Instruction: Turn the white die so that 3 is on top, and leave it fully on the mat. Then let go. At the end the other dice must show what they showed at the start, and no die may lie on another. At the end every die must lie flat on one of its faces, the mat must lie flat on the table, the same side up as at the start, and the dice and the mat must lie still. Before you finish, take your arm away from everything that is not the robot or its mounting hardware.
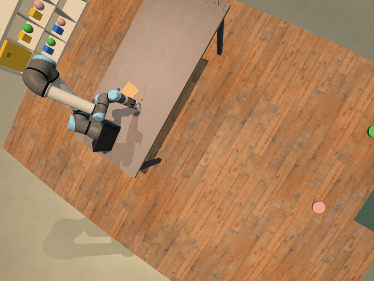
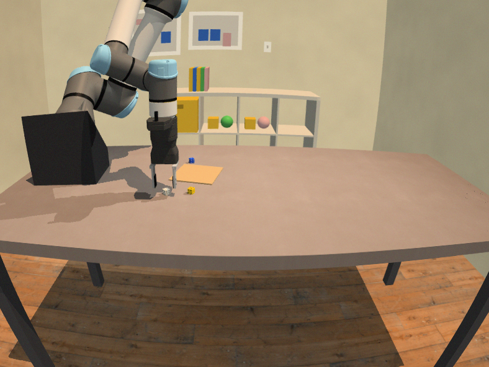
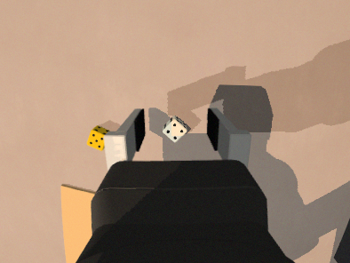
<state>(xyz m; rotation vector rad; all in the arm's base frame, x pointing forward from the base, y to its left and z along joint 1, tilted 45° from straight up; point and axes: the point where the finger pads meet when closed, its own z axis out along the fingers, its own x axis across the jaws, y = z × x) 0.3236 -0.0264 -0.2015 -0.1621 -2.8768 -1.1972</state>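
The white die (image 2: 166,191) (image 3: 175,130) lies on the bare table, off the mat, with four pips on top in the wrist view. My gripper (image 2: 163,183) (image 3: 176,121) (image 1: 138,105) is open and points straight down, just above the die, with the die showing between the two fingers. The orange mat (image 2: 199,173) (image 1: 130,88) (image 3: 74,223) lies flat just behind the gripper. A yellow die (image 2: 190,190) (image 3: 97,138) (image 1: 141,98) lies on the table to the right of the white one, off the mat. A blue die (image 2: 191,160) (image 1: 118,88) lies behind the mat.
The arm's black base box (image 2: 62,147) stands at the table's left. A shelf (image 2: 252,118) with blocks and balls stands behind the table against the wall.
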